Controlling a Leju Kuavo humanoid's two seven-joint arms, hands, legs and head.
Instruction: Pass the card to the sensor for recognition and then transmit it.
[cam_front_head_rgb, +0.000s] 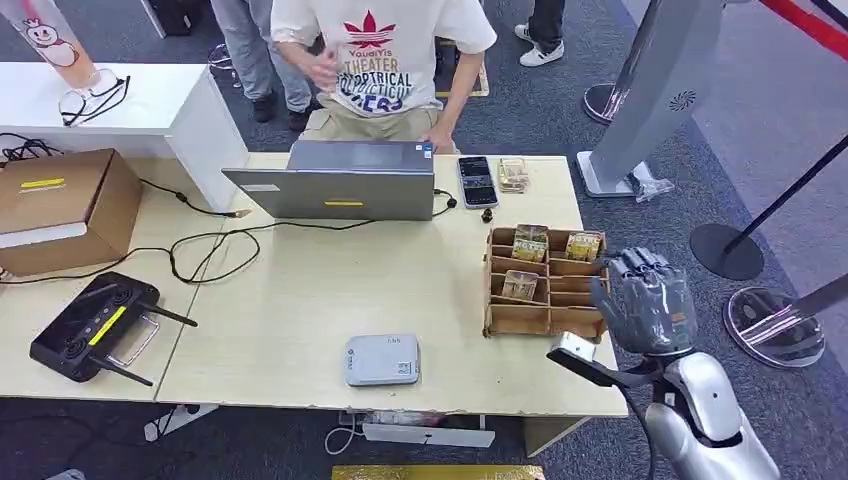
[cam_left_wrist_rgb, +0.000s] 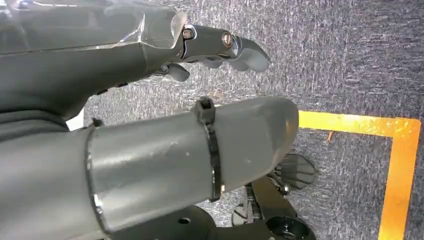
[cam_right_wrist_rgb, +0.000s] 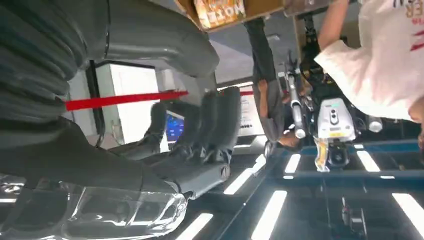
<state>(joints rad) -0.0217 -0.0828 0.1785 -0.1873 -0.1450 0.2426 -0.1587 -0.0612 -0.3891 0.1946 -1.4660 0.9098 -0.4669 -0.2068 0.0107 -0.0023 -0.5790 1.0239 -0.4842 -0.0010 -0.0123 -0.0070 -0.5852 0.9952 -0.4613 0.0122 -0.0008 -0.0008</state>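
The robot's empty right hand, fingers apart, hovers just right of the card rack, its cards upper left.

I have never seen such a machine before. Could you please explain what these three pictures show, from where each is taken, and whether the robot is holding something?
It is a humanoid robot with two arms. The head view looks down on a table. There lie a laptop, a phone, a wooden card rack, a small grey sensor box, a black remote controller and a cardboard box. A person sits behind. The right hand is raised beside the rack, holding nothing. The other two pictures come from wrist cameras. The left hand hangs over the carpet, empty.
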